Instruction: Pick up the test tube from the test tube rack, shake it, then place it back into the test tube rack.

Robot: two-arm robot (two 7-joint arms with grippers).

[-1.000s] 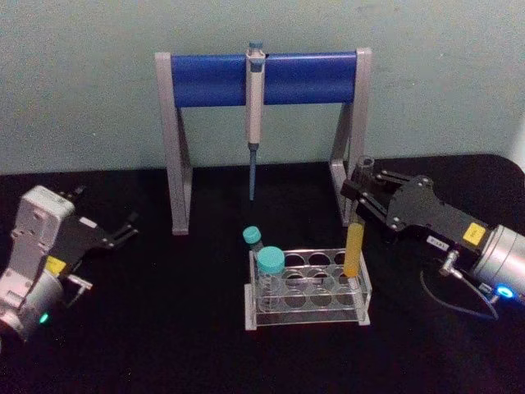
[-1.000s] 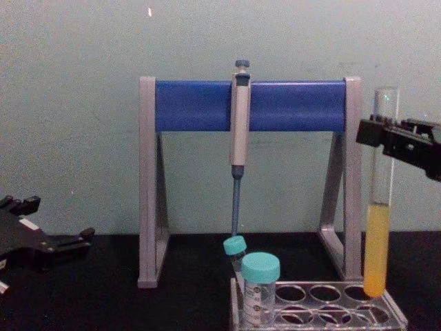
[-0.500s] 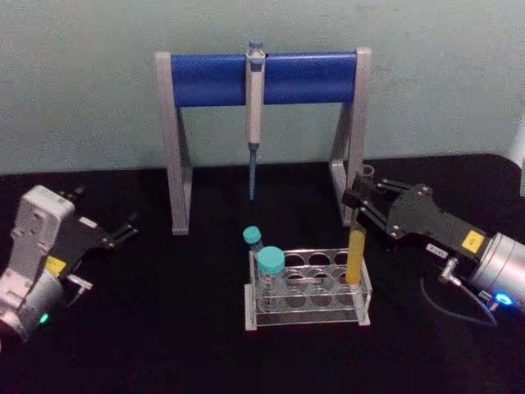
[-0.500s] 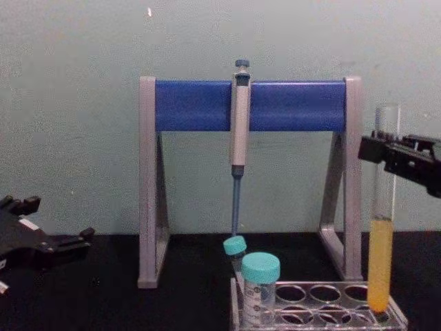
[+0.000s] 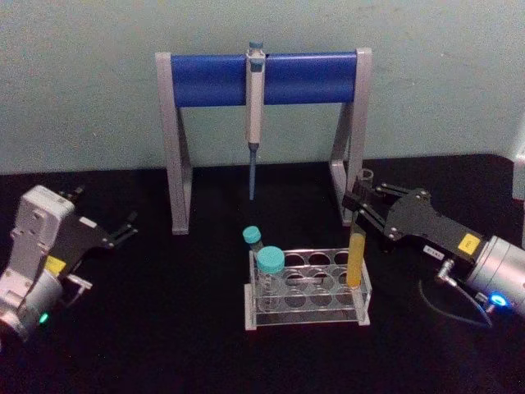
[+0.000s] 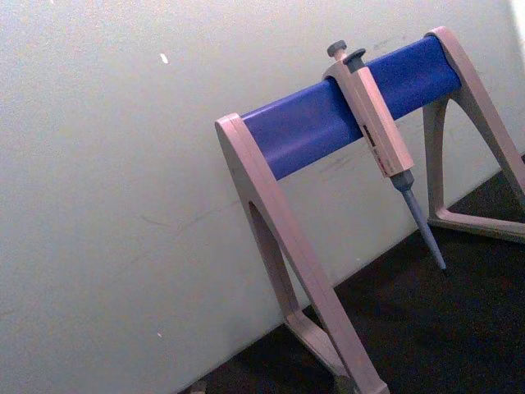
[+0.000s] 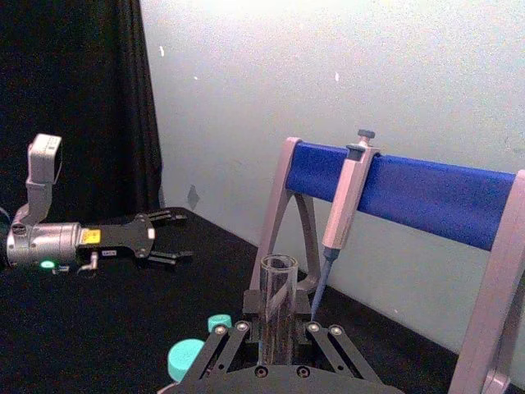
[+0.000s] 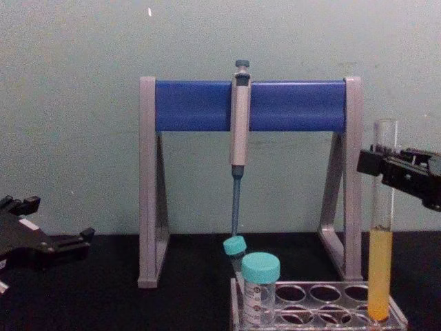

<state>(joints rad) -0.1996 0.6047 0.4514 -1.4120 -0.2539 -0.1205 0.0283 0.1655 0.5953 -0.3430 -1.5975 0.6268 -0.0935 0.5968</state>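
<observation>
Black tabletop (image 5: 164, 336) bears a low clear plastic rack (image 5: 308, 309), its right end beneath a tall yellow-filled glass tube (image 5: 354, 261) clamped by the right gripper (image 5: 362, 202); left gripper (image 5: 123, 231) rests spread-fingered.

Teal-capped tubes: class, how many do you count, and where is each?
2. The larger teal-capped tube stands in the test tube rack's front left corner; the smaller teal-capped tube stands just behind it. None looks hidden.

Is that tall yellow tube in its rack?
Not yet: the test tube hangs over the right end of the test tube rack, right gripper holding its top.
</observation>
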